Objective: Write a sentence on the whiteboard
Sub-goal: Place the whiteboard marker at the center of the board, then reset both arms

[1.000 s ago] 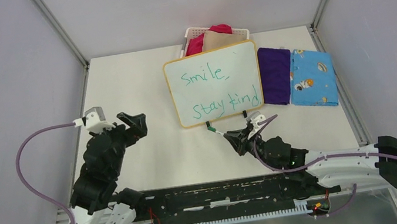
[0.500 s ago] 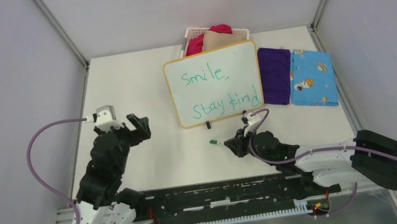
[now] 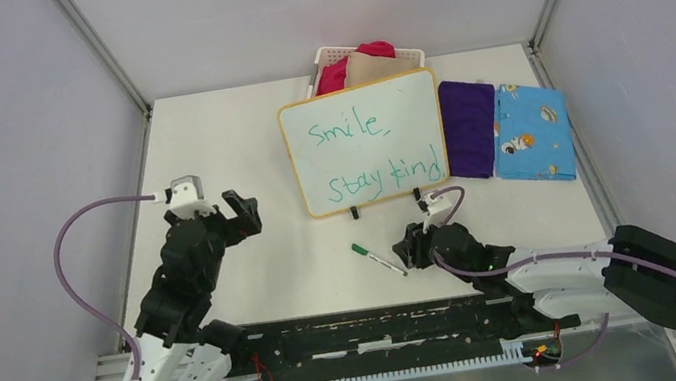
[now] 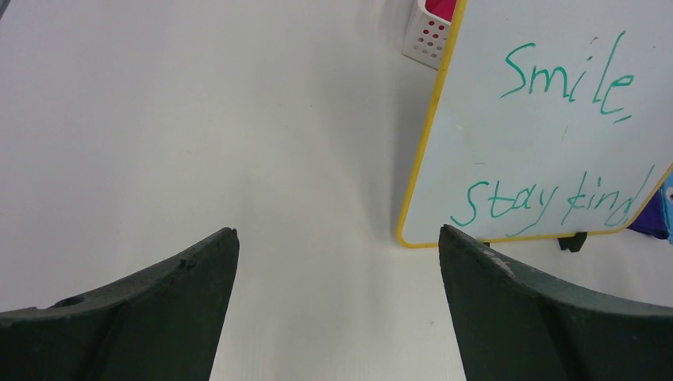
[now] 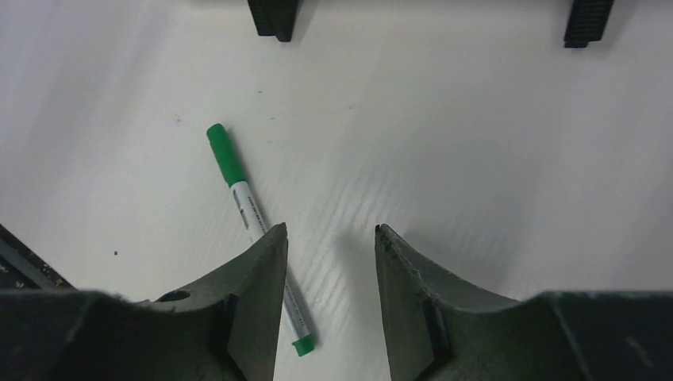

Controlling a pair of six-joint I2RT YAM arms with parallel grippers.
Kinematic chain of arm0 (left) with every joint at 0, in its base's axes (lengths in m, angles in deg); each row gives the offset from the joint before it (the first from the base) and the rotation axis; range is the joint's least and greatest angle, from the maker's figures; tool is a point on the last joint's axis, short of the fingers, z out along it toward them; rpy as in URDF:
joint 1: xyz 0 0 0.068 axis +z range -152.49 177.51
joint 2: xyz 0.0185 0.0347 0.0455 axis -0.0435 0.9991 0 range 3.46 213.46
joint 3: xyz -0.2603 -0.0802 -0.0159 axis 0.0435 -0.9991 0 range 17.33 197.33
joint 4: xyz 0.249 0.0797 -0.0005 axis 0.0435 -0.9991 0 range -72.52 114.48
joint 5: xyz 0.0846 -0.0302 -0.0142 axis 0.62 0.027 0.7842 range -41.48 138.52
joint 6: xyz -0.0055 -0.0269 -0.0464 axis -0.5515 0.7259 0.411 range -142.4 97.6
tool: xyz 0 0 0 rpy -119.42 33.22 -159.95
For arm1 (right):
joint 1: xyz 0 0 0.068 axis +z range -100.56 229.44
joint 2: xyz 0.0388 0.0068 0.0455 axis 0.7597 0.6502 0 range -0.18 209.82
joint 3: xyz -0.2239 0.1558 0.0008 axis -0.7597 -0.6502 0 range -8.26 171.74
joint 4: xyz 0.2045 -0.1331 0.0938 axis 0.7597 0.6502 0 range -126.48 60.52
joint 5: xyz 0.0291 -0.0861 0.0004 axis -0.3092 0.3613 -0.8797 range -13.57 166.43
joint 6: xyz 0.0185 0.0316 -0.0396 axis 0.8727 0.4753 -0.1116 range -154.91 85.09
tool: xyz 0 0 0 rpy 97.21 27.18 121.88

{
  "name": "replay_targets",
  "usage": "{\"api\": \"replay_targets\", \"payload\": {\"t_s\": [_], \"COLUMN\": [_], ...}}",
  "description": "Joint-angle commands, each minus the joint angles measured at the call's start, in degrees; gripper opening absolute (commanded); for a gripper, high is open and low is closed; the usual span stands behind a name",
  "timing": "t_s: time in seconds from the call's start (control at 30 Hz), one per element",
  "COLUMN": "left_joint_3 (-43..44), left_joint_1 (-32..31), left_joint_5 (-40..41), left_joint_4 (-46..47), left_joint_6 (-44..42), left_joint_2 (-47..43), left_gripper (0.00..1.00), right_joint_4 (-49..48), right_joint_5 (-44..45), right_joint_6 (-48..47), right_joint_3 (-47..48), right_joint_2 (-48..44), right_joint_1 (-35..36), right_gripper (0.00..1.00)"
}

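Observation:
The whiteboard (image 3: pixel 364 144) with its yellow-orange frame stands upright on two black feet at the middle back; the left wrist view shows it (image 4: pixel 548 159) too. The sentence (image 3: pixel 374 153) in green reads "Smile," over "stay kind" (image 4: pixel 555 135). A green-capped white marker (image 3: pixel 378 258) lies flat on the table in front of the board. My right gripper (image 3: pixel 406 249) hovers just right of it, open, nothing between its fingers; the marker (image 5: pixel 254 218) passes under the left fingertip. My left gripper (image 3: pixel 237 205) stands wide open and empty, left of the board.
A white slotted basket (image 3: pixel 329 55) with red and tan cloth sits behind the board. A purple cloth (image 3: pixel 469 127) and a blue patterned cloth (image 3: pixel 532 132) lie to the board's right. Metal frame posts rise at the table's back corners.
My right gripper has opened and let go of the marker, which now lies on the table. That arm drew back toward the near edge. The left arm shifted slightly right.

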Motion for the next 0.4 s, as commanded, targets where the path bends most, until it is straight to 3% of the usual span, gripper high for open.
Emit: {"api": "replay_targets", "payload": {"t_s": [0.0,0.37], "left_joint_3": [0.43,1.53], "left_joint_1": [-0.04,-0.11], "left_joint_5": [0.74,7.05], "left_joint_4": [3.27,2.20], "left_joint_6": [3.37,10.58], "left_joint_2": [0.55,1.61], "left_gripper": [1.00,1.00], "right_joint_4": [3.59,12.59], "right_joint_5": [4.70,11.63], "right_joint_6": [0.37,-10.96], "right_joint_3": [-1.06,2.49], "right_joint_2": [-4.21,-18.61], "right_joint_1": [-0.86,-0.81], "right_gripper": [0.52,0.61]}}
